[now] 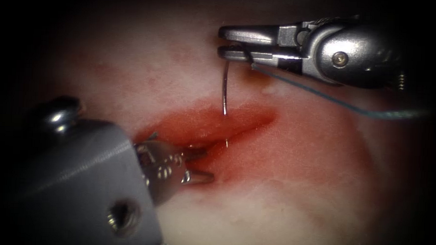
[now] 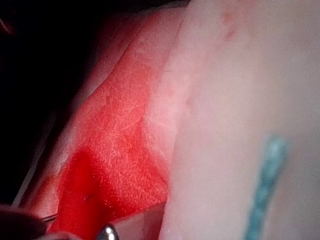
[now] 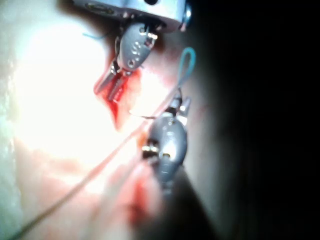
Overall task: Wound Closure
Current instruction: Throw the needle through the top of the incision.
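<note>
The right tool's (image 1: 229, 42) jaws are closed on the needle (image 1: 225, 86) near its thread end, and the needle, below the jaws, goes into the tissue of the cut's far lip, its point just showing again inside the cut. The thread (image 1: 327, 95) trails away behind those jaws. The left tool (image 1: 196, 166) reaches in low, its jaws parted over the cut's near lip in the tissue (image 1: 323, 191), holding nothing.

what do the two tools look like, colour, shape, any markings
Both are bare silver-grey metal. The right tool has two long, flat, slim jaws on a rounded wrist housing with a screw head in its side. The left tool has short pointed jaws, small holes along its wrist piece and a blocky grey housing with a round hole.
</note>
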Controlling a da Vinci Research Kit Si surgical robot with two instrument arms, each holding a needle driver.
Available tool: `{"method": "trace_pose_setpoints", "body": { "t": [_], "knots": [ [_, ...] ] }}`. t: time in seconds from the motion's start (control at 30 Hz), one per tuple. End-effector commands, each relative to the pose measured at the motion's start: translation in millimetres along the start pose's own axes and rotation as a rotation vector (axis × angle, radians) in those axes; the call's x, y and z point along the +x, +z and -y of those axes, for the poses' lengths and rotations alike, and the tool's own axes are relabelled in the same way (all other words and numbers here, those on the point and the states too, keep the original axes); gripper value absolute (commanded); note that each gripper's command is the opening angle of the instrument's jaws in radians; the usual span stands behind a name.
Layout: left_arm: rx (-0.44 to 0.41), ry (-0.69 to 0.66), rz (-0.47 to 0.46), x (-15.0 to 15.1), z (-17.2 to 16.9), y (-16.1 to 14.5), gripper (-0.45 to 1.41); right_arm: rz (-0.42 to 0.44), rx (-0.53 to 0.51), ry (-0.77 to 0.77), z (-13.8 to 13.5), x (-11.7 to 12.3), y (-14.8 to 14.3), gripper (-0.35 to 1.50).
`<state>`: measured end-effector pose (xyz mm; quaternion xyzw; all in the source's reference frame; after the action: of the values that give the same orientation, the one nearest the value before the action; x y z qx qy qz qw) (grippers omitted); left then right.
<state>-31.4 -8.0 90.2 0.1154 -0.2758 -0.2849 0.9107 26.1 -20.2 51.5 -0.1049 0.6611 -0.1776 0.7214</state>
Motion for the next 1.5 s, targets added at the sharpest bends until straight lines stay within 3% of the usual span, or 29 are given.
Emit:
{"method": "trace_pose_setpoints", "body": {
  "t": [0.03, 0.33, 0.6, 1.0, 1.1, 1.27, 1.5],
  "knots": [
    [-0.004, 0.001, 0.004, -0.9, -0.6, 0.0, -0.05, -0.004, -0.005, -0.006, -1.3, 0.2, 1.1, -0.35],
    [-0.004, 0.001, 0.004, -0.9, -0.6, 0.0, -0.05, -0.001, -0.008, 0.0, -1.2, 0.2, 1.1, -0.35],
    [-0.004, 0.001, 0.004, -0.9, -0.6, 0.0, -0.03, -0.066, -0.012, 0.335, -1.0, 0.2, 1.2, -0.35],
    [-0.004, 0.001, 0.004, -0.9, -0.5, -0.1, -0.03, -0.1, 0.036, 0.529, -0.3, 0.2, 0.9, -0.35],
    [-0.004, 0.001, 0.004, -0.9, -0.5, -0.1, -0.03, -0.082, 0.027, 0.561, 0.1, 0.2, 0.9, -0.35],
    [-0.003, 0.0, 0.004, -1.0, -0.5, -0.2, -0.03, 0.018, 0.068, 0.588, 0.9, 0.4, 1.0, -0.35],
    [-0.002, 0.0, 0.004, -1.0, -0.5, -0.2, -0.03, 0.039, 0.042, 0.814, 1.8, 0.7, 1.0, -0.35]
  ]
}}
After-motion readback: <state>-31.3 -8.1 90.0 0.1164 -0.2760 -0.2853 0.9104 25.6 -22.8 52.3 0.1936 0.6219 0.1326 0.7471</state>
